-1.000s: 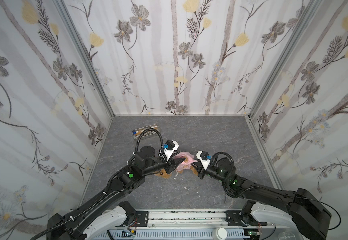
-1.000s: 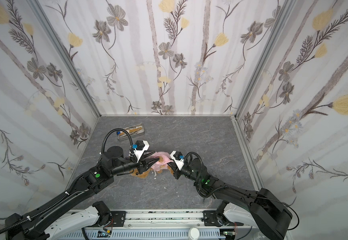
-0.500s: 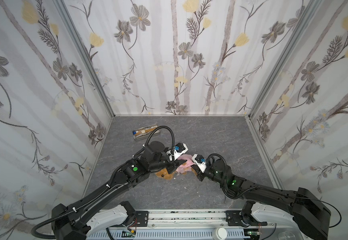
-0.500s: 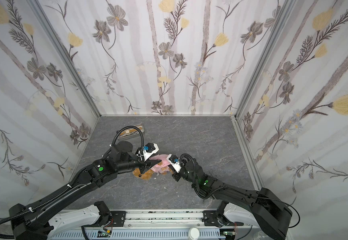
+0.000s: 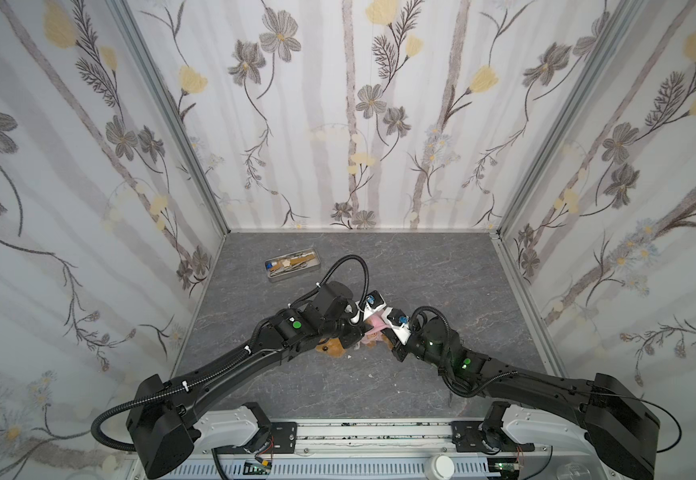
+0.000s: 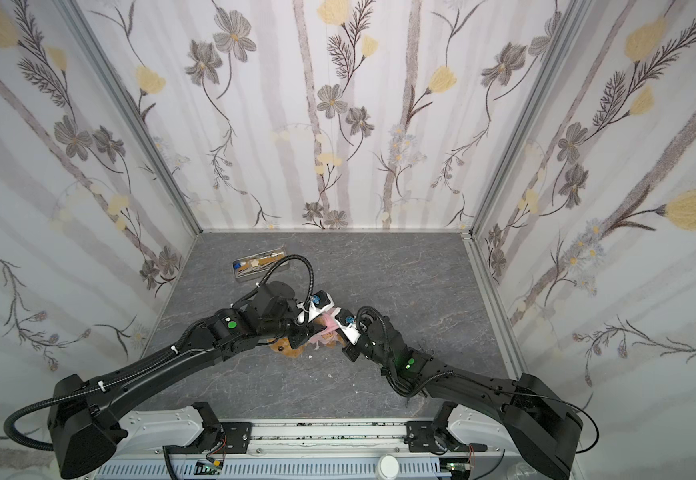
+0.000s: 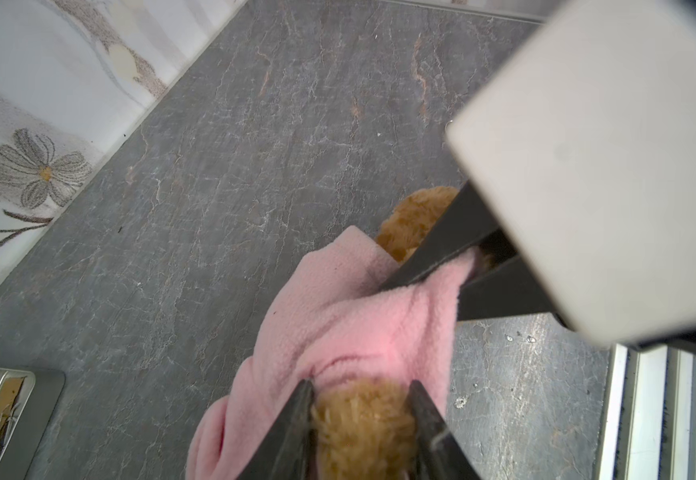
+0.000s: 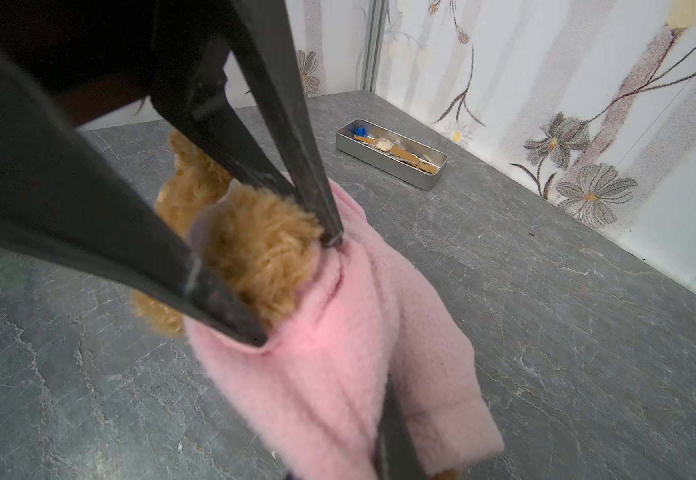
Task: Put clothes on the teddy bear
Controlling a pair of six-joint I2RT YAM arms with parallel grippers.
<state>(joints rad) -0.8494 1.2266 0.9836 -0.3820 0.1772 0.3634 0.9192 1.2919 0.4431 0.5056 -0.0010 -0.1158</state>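
The teddy bear (image 5: 332, 348), fluffy and golden-brown, is laid near the middle of the grey worktop (image 5: 442, 274), between the two tools, and is largely wrapped in a pink fleece garment (image 7: 338, 307). A furry limb poking from the garment's opening is between the closing jaws of the left tool (image 7: 363, 390). A fold of the fleece is pinched by the closed right tool (image 7: 442, 282). Bare worktop is left on the right and far side. A metal tin (image 5: 294, 264) is set at the far left, near the wall.
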